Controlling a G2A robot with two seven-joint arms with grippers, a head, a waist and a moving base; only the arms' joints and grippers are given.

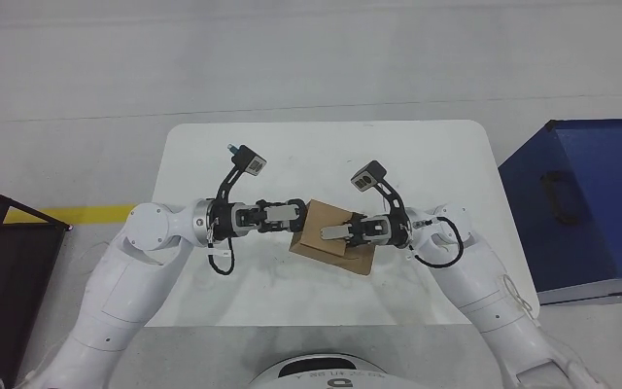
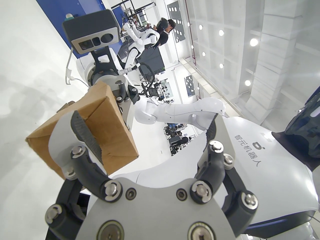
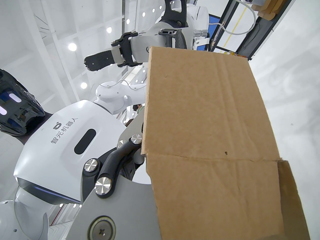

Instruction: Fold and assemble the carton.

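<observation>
A brown carton [image 1: 330,240] is held over the middle of the white table [image 1: 418,156], between my two arms. My right gripper [image 1: 337,233] comes from the right and is shut on the carton's wall, one finger lying across the top. From the right wrist camera the carton [image 3: 207,131] has a flat panel with a crease and a loose flap at one corner. My left gripper [image 2: 145,123] is open wide at the carton's [image 2: 100,126] closed end. One of its fingers [image 2: 82,131] rests against that end face, while the other stands free in the air.
A blue bin [image 1: 573,209] stands on the floor to the right of the table. A dark object [image 1: 24,253] sits at the left edge, beside a yellow floor line. Bare table surface lies behind and in front of the arms.
</observation>
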